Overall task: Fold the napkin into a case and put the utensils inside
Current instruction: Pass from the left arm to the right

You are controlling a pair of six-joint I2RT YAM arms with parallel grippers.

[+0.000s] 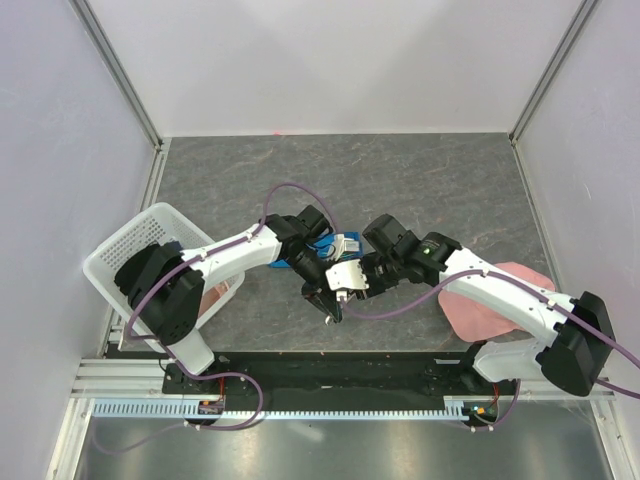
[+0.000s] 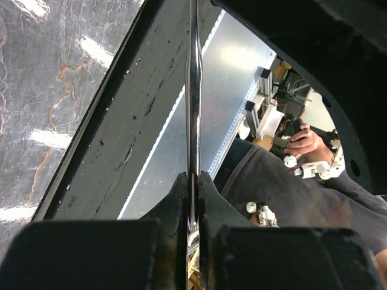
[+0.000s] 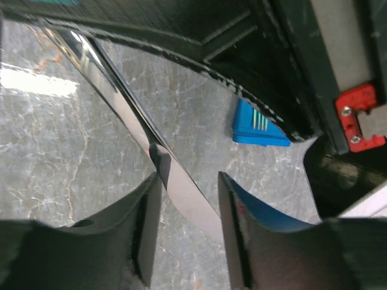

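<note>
Checking the knife point(image 3: 181, 193), you find it mid-table, pinched edge-on in your left gripper point(image 2: 195, 178). Your right gripper point(image 3: 188, 176) stands spread either side of its blade. The blue napkin point(image 3: 266, 211) peeks out just beside that gripper. A pink cloth point(image 1: 500, 300) lies near right.

The grey marbled table point(image 1: 420, 180) carries a white basket point(image 1: 120, 255), a pale pink cloth point(image 1: 472, 320) and the blue napkin point(image 1: 318, 244).

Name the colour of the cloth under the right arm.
The cloth is pale pink; top view.

Robotics lab point(image 1: 330, 60) — white enclosure walls, aluminium frame posts point(image 1: 119, 70) — operator point(image 2: 284, 181) alongside
</note>
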